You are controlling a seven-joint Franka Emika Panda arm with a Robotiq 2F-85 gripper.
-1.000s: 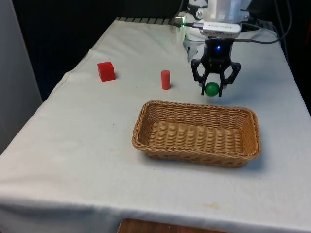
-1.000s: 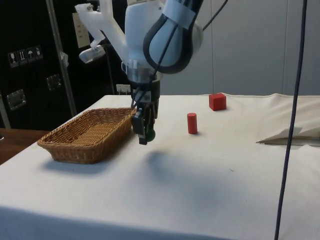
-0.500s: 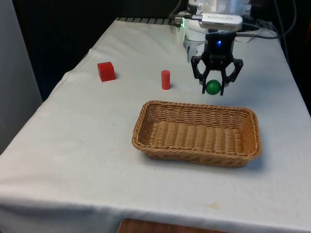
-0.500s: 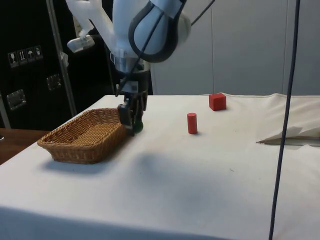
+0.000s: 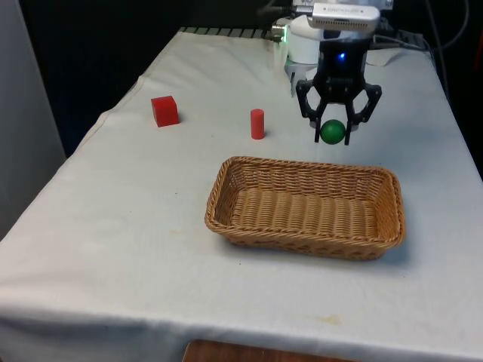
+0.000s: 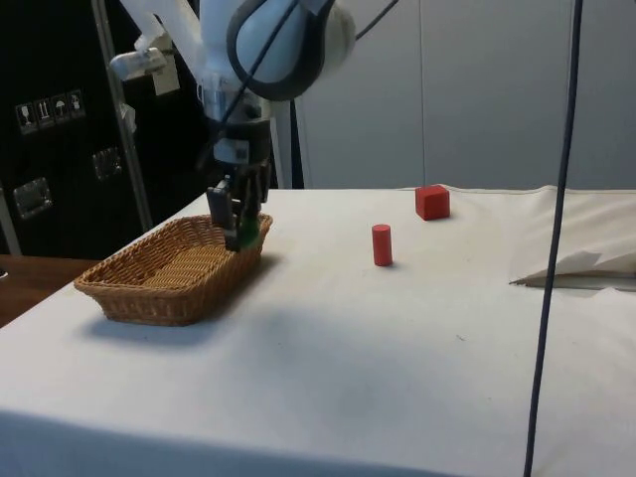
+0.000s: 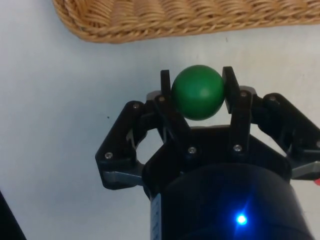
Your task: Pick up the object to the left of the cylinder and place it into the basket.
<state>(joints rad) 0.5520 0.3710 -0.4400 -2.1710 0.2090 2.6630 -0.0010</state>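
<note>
The basket (image 5: pixel 305 206) sits nearest on the desk (image 5: pixel 113 249), a shallow wicker tray with nothing in it, and serves here as the landmark. Just past the basket's far rim, toward the front view's right, the gripper (image 5: pixel 333 134) hangs above the white cloth with its jaws clamped on a green ball (image 5: pixel 332 131), 1 finger pressed to each side of it. The wrist view shows the ball (image 7: pixel 198 92) held clear of the cloth, with the basket's woven rim (image 7: pixel 150 22) close by. In the side view the gripper (image 6: pixel 237 231) and ball (image 6: pixel 245 236) stand at the basket's edge (image 6: pixel 179 268). Beyond the basket, toward the front view's left, a red cylinder (image 5: pixel 257 124) stands upright, and farther left again rests a red cube (image 5: pixel 164 111).
</note>
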